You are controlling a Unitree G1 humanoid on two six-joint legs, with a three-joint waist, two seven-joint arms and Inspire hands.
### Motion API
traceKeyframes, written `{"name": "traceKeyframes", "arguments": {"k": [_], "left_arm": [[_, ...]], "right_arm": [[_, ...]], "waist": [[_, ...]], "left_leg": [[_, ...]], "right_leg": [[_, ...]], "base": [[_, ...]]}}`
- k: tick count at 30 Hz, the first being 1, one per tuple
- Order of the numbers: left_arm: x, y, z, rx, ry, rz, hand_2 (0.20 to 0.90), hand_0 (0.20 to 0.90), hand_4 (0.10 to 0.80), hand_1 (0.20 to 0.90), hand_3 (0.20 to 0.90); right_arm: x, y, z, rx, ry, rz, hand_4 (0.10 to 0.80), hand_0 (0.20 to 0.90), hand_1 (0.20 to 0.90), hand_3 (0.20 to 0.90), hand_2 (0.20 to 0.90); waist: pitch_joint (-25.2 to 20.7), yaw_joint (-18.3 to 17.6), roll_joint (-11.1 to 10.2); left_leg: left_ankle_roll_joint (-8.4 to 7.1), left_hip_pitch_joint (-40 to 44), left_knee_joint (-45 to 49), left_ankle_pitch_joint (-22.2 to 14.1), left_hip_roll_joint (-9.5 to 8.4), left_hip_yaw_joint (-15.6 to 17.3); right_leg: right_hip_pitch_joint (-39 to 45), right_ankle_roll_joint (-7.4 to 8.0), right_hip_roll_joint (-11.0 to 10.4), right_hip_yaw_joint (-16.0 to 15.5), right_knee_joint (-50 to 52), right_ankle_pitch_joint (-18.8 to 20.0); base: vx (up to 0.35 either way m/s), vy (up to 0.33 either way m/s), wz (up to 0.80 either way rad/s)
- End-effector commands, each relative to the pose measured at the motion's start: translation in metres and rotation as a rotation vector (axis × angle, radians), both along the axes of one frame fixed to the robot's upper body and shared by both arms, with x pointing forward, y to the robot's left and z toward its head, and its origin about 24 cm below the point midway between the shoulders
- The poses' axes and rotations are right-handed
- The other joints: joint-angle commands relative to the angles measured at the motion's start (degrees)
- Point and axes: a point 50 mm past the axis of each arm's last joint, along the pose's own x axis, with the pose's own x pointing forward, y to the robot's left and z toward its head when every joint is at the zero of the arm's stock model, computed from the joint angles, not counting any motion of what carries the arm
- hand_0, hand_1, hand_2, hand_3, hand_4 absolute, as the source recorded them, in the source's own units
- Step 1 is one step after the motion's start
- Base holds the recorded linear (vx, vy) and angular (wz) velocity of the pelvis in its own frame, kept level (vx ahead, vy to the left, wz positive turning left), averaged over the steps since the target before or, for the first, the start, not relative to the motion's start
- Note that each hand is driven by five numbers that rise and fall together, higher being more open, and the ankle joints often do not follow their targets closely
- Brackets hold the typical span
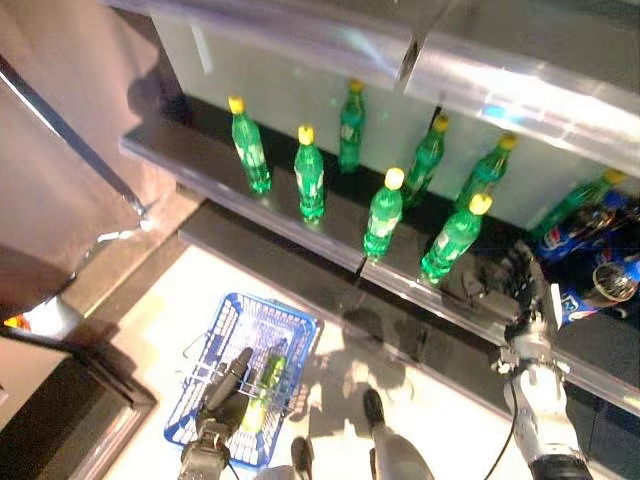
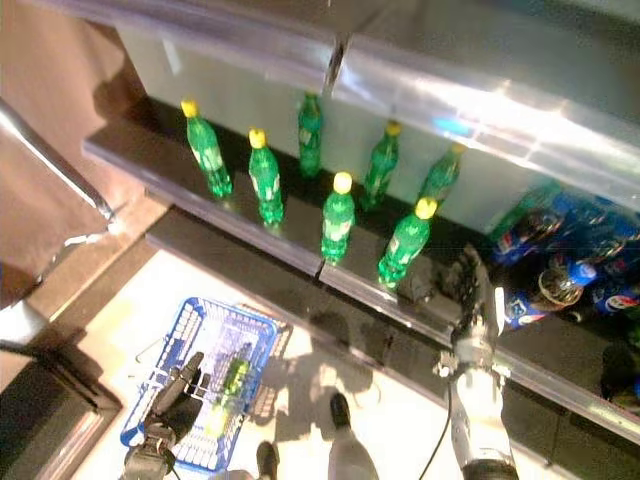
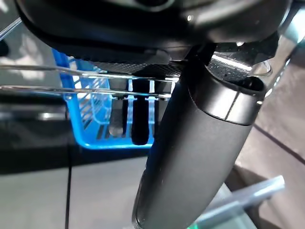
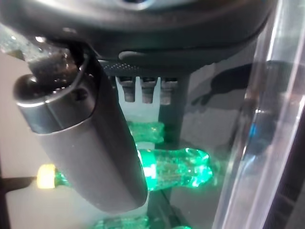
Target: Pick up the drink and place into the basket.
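Several green drink bottles with yellow caps stand on the metal shelf (image 1: 190, 160). The front right bottle (image 1: 452, 238) is closest to my right hand (image 1: 505, 285), which hangs open just right of it at the shelf edge without touching it. The right wrist view shows that bottle (image 4: 176, 164) past straight fingers (image 4: 143, 90). Below on the floor, a blue basket (image 1: 225, 325) holds one green bottle (image 1: 265, 388) lying down. My left hand (image 1: 228, 385) is curled on the basket's wire handles (image 3: 71, 78).
Dark blue cola bottles (image 1: 590, 240) crowd the shelf's right end, close behind my right hand. A clear shelf front (image 1: 500, 80) runs above the bottles. A brown panel (image 1: 60, 150) stands on the left.
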Motion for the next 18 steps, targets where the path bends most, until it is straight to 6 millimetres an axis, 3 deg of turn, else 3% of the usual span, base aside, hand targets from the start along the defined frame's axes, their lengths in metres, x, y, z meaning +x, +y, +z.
{"name": "traceKeyframes", "arguments": {"k": [1,18], "left_arm": [[0.064,0.033,0.083,0.148,-0.472,-0.005,0.300,0.300,0.100,0.300,0.200],[0.075,0.035,0.094,0.138,-0.534,-0.019,0.300,0.300,0.100,0.300,0.200]], "right_arm": [[0.016,-0.016,0.069,-0.057,-0.331,-0.056,0.800,0.900,0.900,0.900,0.900],[0.026,-0.021,0.103,-0.113,-0.445,-0.101,0.800,0.900,0.900,0.900,0.900]], "waist": [[0.5,2.5,1.8],[3.5,3.4,1.7]], "left_leg": [[2.98,-6.2,1.7,1.1,-0.60,-5.8],[1.71,-10.0,1.7,2.6,0.01,-8.0]], "right_leg": [[1.5,-0.56,3.5,-2.9,6.9,-7.8],[-0.4,-2.49,4.7,-5.1,6.5,-8.6]], "base": [[-0.079,-0.093,0.14],[-0.025,-0.032,0.07]]}}
